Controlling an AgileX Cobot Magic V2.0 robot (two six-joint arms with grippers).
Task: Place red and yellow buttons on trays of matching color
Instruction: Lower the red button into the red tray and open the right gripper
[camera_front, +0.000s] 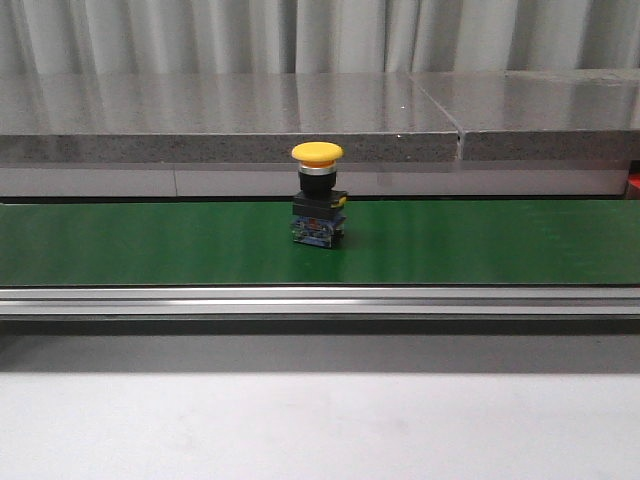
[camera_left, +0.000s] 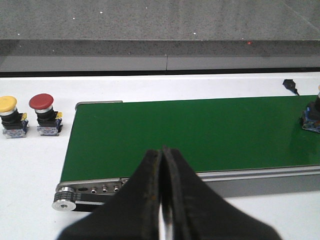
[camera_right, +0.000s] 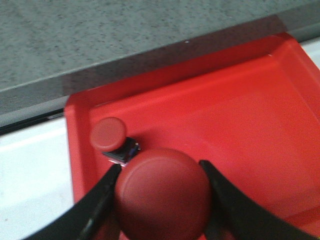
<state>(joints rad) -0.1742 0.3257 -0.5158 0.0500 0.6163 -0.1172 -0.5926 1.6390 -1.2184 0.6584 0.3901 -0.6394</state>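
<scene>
R hand (camera_right: 162, 197) gripping red button (camera_right: 162, 192), over red tray (camera_right: 250, 120)

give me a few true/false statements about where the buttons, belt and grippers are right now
1. A yellow button stands upright on the green belt. True.
2. The left gripper is wide open. False: its fingers are pressed together with nothing between them.
3. The right gripper has a red button between its fingers over the red tray. True.
4. The red tray has no button in it. False: a second red button already sits near its corner.
5. Two buttons, one yellow and one red, sit on the white table off the end of the belt. True.
</scene>
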